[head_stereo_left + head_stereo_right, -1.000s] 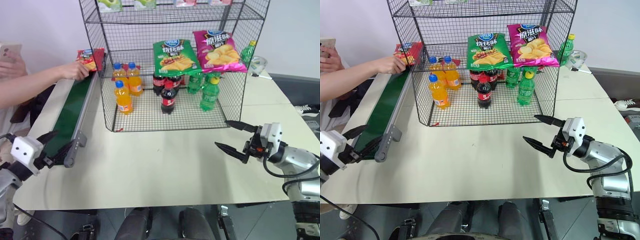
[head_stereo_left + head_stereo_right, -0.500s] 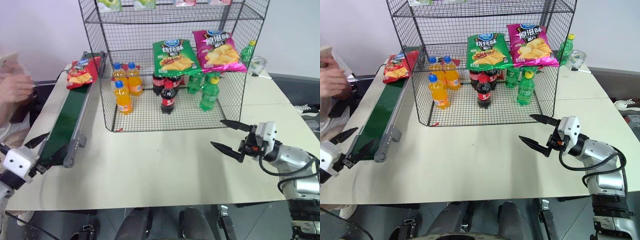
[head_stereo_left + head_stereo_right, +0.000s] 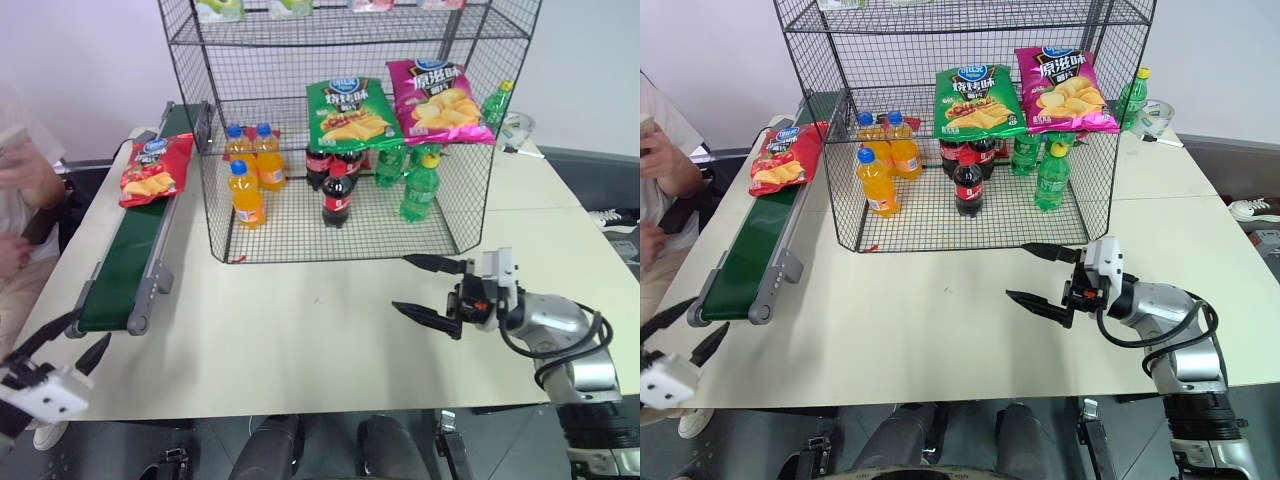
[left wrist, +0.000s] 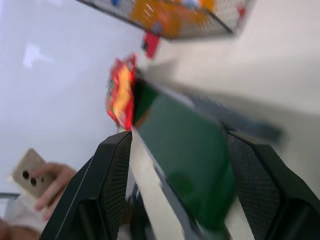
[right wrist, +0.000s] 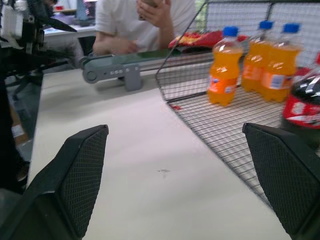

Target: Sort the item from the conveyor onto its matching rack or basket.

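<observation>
The item, a red chip bag (image 3: 153,170) with a blue logo, lies flat on the far part of the conveyor (image 3: 128,258), a dark-green belt along the table's left side. My left gripper (image 3: 82,334) hovers open off the table's near left corner, short of the belt's near end and far from the bag. Its wrist view looks up the belt (image 4: 195,150) to the bag (image 4: 120,95). The black wire rack (image 3: 290,235) stands at the centre back. My right gripper (image 3: 400,282) is open and empty over the table in front of the rack, pointing left.
The rack's middle shelf holds a green chip bag (image 3: 350,110) and a pink one (image 3: 440,95). Orange bottles (image 3: 246,192), cola bottles (image 3: 336,196) and green bottles (image 3: 420,186) stand on its lowest tier. A person (image 3: 25,175) sits at the far left, holding a phone (image 4: 30,172).
The person let go of the bag and drew the hand back; the bag rode down the belt toward me. My left gripper sank back and rolled. My right gripper shifted left.
</observation>
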`<action>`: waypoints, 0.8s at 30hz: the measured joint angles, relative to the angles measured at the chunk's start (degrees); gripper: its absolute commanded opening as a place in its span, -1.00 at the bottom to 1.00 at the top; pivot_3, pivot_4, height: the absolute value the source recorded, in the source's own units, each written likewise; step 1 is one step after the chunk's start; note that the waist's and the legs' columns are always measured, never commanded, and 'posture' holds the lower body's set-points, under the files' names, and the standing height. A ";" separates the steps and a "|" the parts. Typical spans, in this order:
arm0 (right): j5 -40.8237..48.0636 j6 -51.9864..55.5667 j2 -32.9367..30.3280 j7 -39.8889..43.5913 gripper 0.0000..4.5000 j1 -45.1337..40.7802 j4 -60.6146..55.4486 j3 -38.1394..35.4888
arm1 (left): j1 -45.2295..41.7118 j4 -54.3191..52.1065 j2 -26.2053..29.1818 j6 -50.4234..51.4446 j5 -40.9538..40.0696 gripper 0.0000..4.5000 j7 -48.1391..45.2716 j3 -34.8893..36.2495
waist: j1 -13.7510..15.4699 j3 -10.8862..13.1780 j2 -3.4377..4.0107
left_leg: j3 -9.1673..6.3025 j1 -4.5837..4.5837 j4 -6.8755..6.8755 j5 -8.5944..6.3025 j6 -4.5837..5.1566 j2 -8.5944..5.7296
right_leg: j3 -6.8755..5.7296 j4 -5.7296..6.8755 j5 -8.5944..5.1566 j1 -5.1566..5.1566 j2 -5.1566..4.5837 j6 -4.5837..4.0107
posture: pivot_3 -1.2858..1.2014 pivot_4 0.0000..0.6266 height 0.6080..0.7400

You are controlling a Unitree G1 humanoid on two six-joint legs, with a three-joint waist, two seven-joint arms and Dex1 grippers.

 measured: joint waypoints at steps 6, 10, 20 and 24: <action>-1.97 -0.69 -1.25 4.67 1.00 0.74 -1.30 4.40 | 3.90 3.29 1.20 -0.56 16.33 0.36 17.97 1.45 | 0.54 0.02 -0.08 | -0.02 0.00 0.01 -0.09 -0.14 0.00 | -0.05 0.00 0.01 0.00 0.02 0.04 | 0.03 -0.52 1.00; -2.93 -1.90 -1.37 5.97 1.00 0.35 -1.29 5.08 | 4.80 4.97 3.15 2.01 20.79 0.36 26.23 0.32 | 1.08 0.03 -0.09 | -0.02 0.01 0.02 -0.10 -0.15 0.00 | -0.05 0.01 0.08 0.00 0.03 0.19 | 0.03 -0.52 1.00; -3.46 -2.87 -0.19 4.62 1.00 -1.11 -0.66 5.11 | 4.67 5.59 6.78 8.14 25.93 0.36 38.22 -8.32 | 1.13 0.01 -0.12 | -0.02 0.03 0.02 -0.10 -0.15 0.00 | -0.08 0.05 0.11 0.00 0.06 0.24 | 0.03 -0.52 1.00; -3.52 -2.88 -0.05 4.14 1.00 -1.15 -0.65 5.11 | 2.38 6.51 8.06 11.10 26.54 0.36 40.80 -11.82 | 1.17 0.00 -0.15 | -0.03 0.05 0.02 -0.09 -0.15 0.00 | -0.09 0.11 0.11 0.00 0.07 0.25 | 0.03 -0.52 1.00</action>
